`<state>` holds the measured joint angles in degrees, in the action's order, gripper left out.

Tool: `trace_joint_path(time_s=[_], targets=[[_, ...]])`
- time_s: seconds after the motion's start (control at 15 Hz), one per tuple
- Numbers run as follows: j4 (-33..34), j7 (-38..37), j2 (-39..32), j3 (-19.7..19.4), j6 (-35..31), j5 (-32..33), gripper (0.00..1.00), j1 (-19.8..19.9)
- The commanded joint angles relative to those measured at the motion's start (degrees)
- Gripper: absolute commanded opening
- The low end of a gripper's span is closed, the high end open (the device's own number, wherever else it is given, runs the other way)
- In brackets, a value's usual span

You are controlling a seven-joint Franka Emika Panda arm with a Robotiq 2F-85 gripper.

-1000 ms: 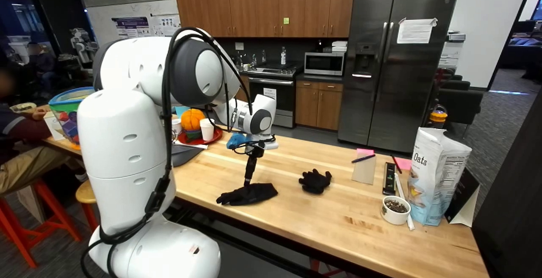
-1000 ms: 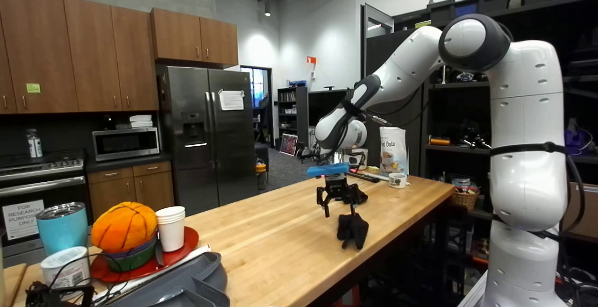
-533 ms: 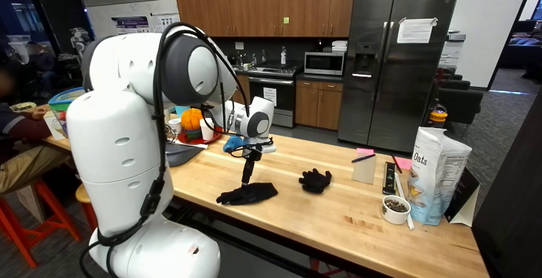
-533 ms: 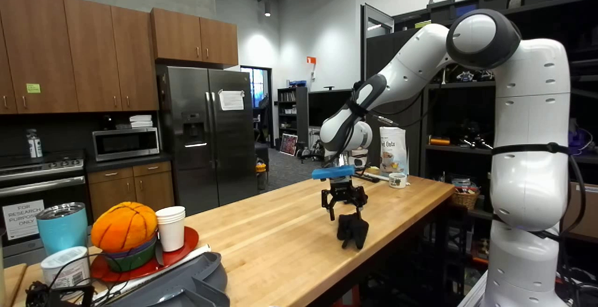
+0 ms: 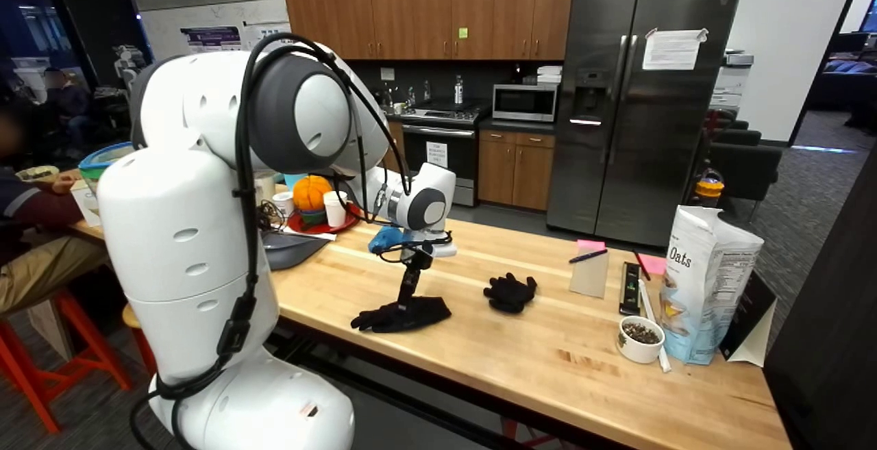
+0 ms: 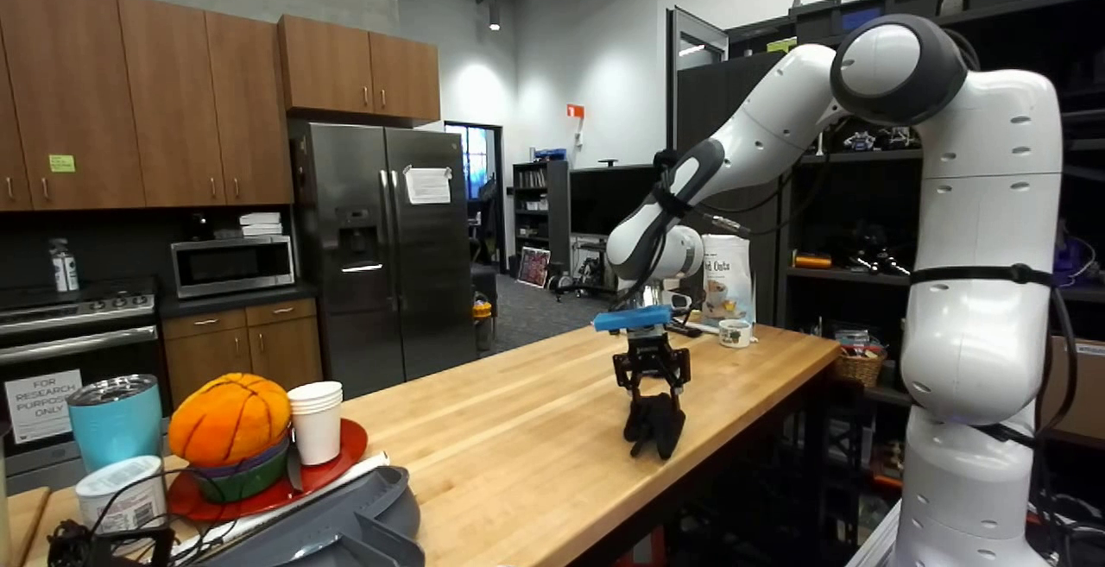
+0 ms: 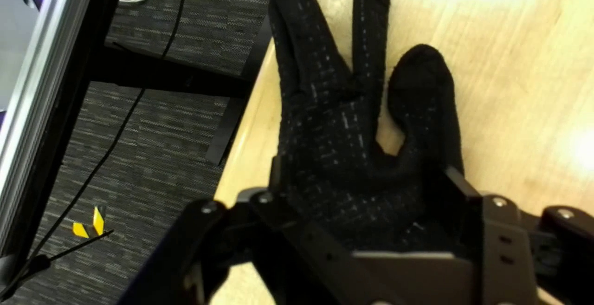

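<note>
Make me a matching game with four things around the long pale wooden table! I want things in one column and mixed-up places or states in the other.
Things:
1. Black two-fingered gripper
2. Stack of white paper cups
3. Short round white bowl
4. Tall white-and-blue bag

Places or states:
A. stands on a round red plate
B. has small dark bits inside
C. is printed with the word "Oats"
D. straddles a black fabric glove

Right pairs: 1-D, 2-A, 3-B, 4-C

Black glove (image 7: 352,156), white-flecked, lying partly splayed on wooden table (image 5: 534,347) near edge.
</note>
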<state>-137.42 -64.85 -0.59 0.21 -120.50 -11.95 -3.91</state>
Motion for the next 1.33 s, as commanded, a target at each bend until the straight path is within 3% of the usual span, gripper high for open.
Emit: trace_joint_path(time_s=[0.0, 0.33, 0.47, 0.67, 1.07, 1.27], targets=[[-1.9, 1.3, 3.8, -0.9, -0.5, -1.1, 0.45, 2.7], [-0.9, 0.9, 4.8, -1.7, -0.5, -0.3, 0.06, 4.8], [-0.6, 0.8, 5.0, -1.8, -0.3, -0.3, 0.45, 5.4], [-1.1, 0.0, 5.6, -1.4, -0.4, 0.1, 0.55, 5.3], [-2.7, -0.7, 6.5, -0.5, 0.1, 1.0, 0.96, 4.9], [-4.8, -0.7, 8.4, -0.1, 0.1, 1.7, 1.00, 4.8]])
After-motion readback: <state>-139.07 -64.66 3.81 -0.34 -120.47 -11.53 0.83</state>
